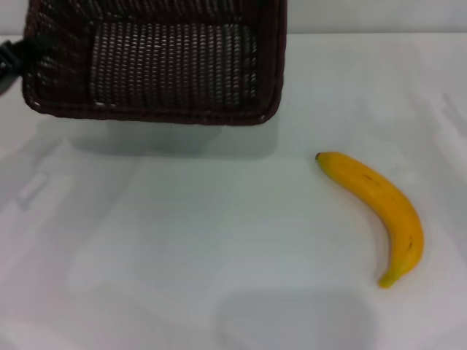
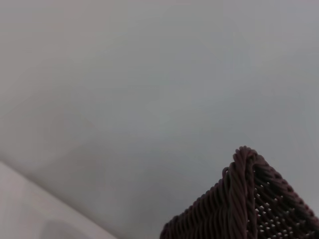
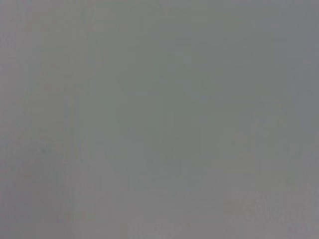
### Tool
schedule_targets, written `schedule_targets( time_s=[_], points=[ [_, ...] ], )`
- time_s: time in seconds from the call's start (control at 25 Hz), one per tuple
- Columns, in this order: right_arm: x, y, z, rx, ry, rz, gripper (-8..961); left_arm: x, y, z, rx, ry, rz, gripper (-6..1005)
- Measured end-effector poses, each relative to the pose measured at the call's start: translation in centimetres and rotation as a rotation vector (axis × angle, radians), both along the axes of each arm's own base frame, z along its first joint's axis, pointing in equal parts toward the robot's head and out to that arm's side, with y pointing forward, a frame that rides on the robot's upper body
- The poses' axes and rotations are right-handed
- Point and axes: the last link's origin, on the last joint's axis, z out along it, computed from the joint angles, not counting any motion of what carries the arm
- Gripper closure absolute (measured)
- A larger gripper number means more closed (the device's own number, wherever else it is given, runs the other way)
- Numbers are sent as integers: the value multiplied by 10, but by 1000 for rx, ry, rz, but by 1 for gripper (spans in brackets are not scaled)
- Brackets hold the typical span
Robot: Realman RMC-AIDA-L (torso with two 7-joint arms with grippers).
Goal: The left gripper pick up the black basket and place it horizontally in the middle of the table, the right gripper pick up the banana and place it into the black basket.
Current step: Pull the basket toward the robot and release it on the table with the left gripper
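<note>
The black basket (image 1: 157, 62) is at the far left of the head view, cut off by the top edge. It hangs tilted above the white table (image 1: 182, 255), with its shadow on the tabletop below it. The left gripper (image 1: 7, 62) shows only as a black tip at the basket's left end, shut on its rim. A corner of the basket also shows in the left wrist view (image 2: 249, 204). The banana (image 1: 379, 208) lies on the table at the right, apart from the basket, greenish tip towards me. The right gripper is out of view; the right wrist view shows only plain grey surface.
A soft grey shadow (image 1: 292, 321) lies on the table near the front edge. The table's far edge meets a pale wall (image 1: 365, 14) at the back.
</note>
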Motion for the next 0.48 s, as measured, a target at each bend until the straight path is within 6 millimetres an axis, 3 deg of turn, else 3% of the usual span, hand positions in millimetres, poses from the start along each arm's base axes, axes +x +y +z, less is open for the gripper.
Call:
schedule_targets(
  time_s=[0.48],
  points=[
    [-10,17,1,2,-52,5,96,-6,-12,-39,-36,-113,52,803]
  ],
)
